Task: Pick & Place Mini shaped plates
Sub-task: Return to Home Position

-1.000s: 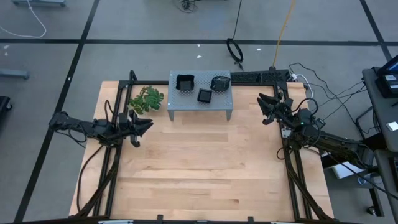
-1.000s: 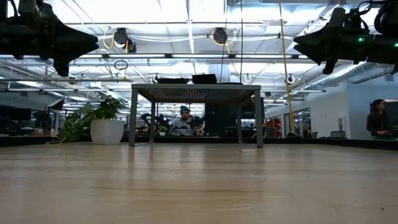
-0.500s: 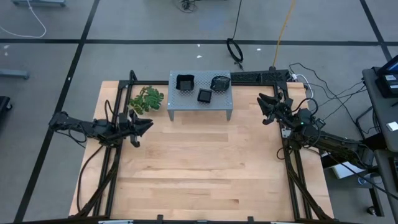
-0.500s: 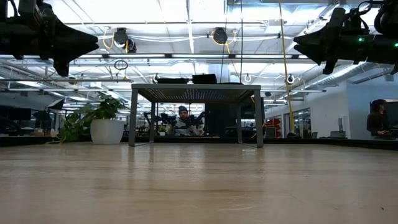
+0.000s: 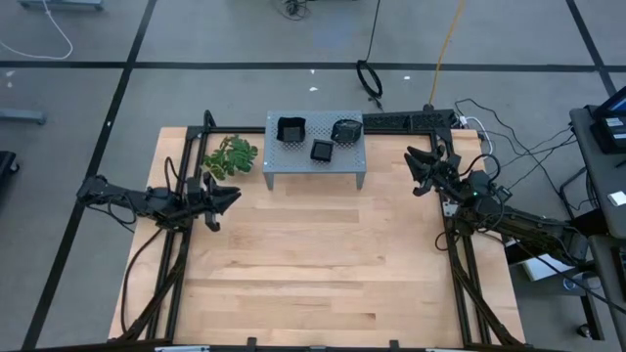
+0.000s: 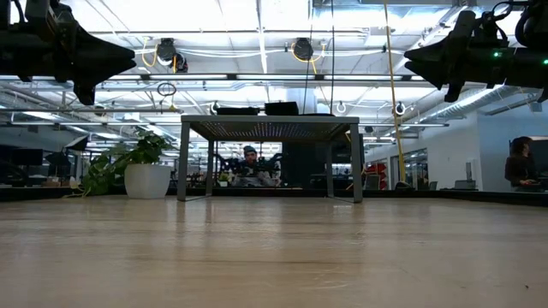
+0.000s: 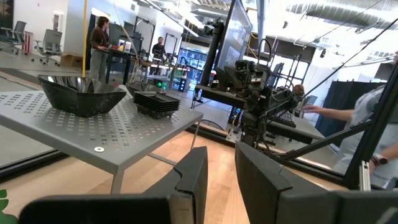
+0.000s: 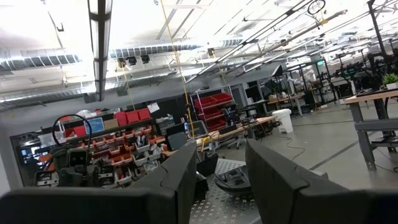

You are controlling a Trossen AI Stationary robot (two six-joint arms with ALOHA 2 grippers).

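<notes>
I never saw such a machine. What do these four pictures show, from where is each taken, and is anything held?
It is a two-armed robot at a wooden table. One picture looks down from above, one looks level across the table top, and two come from cameras on the wrists. A grey perforated stand carries two black bowls and a stack of small black plates; a green sprig lies beside it. The left gripper and right gripper hang open at the table's sides, holding nothing.
</notes>
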